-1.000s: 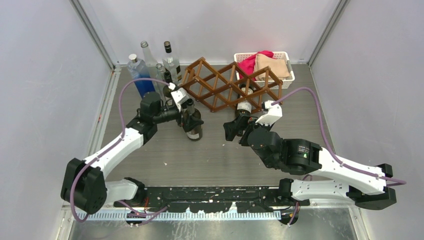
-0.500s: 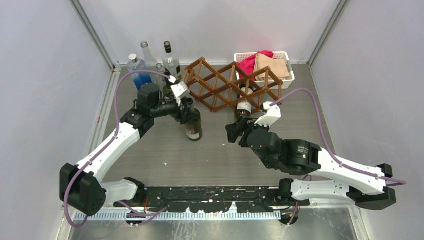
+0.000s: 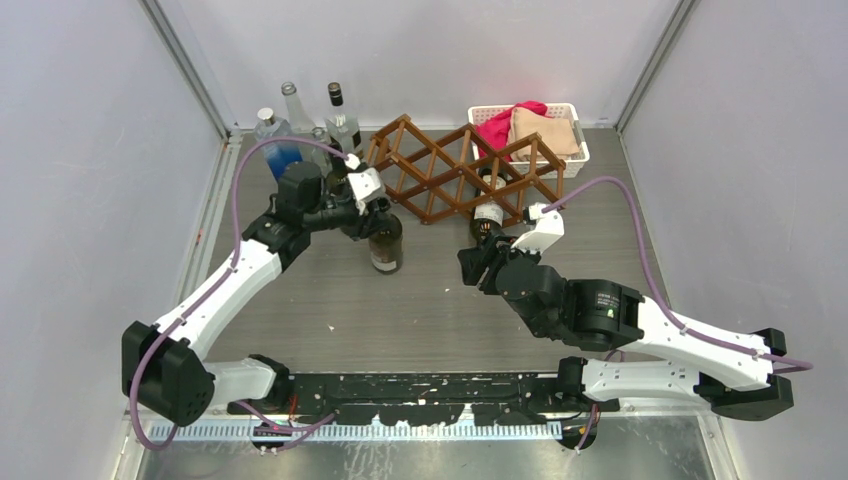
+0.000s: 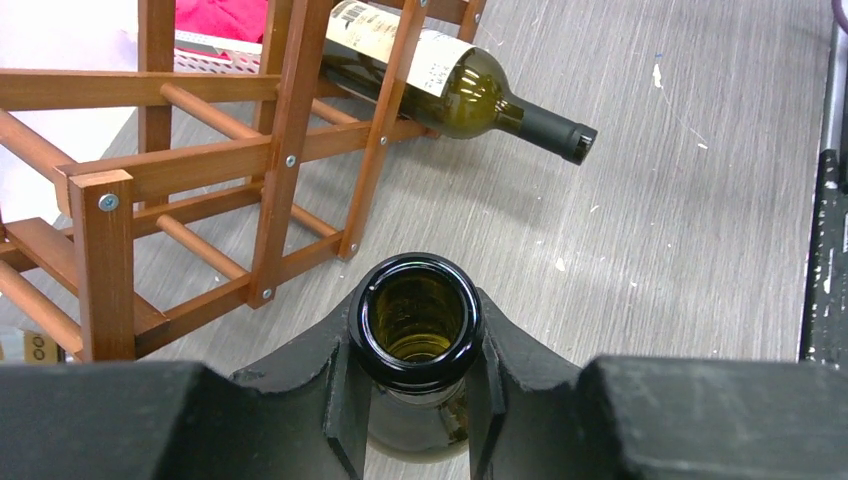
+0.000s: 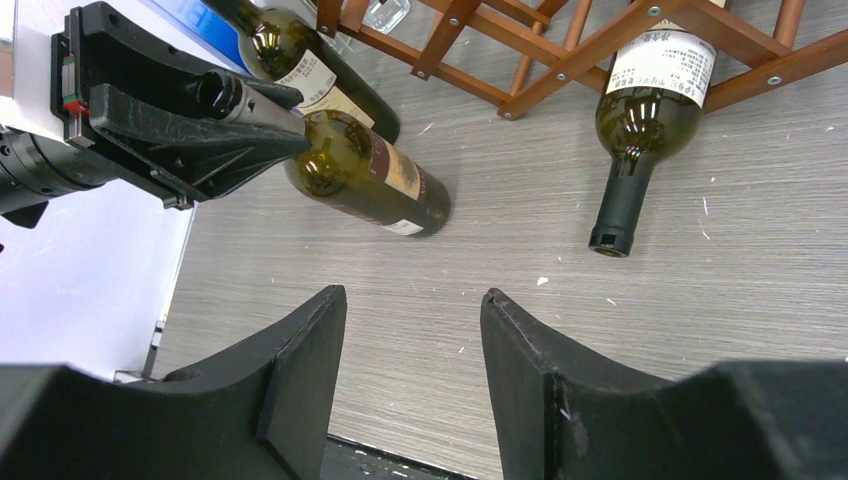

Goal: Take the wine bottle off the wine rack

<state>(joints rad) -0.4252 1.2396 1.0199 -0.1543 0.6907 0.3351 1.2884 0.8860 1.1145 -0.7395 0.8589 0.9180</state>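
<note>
The brown wooden wine rack (image 3: 440, 170) stands at the back of the table. A green wine bottle (image 3: 488, 213) with a white label lies in its lower right cell, neck poking out forward; it also shows in the left wrist view (image 4: 450, 80) and the right wrist view (image 5: 645, 110). My right gripper (image 3: 478, 262) hovers just in front of that neck, open and empty (image 5: 412, 310). My left gripper (image 3: 374, 207) is shut on the neck of a second, uncorked dark bottle (image 3: 386, 245) standing on the table left of the rack (image 4: 290, 140); its mouth (image 4: 418, 318) sits between the fingers.
Several other bottles (image 3: 300, 125), one blue (image 3: 275, 150), stand at the back left corner. A white basket (image 3: 582, 150) with red and tan cloths sits behind the rack at the right. Another labelled bottle (image 5: 310, 70) stands close to the held one.
The left jaws have closed on the standing bottle's neck, and that gripper has risen a little. The right jaws have narrowed, and that gripper has stayed where it was.
</note>
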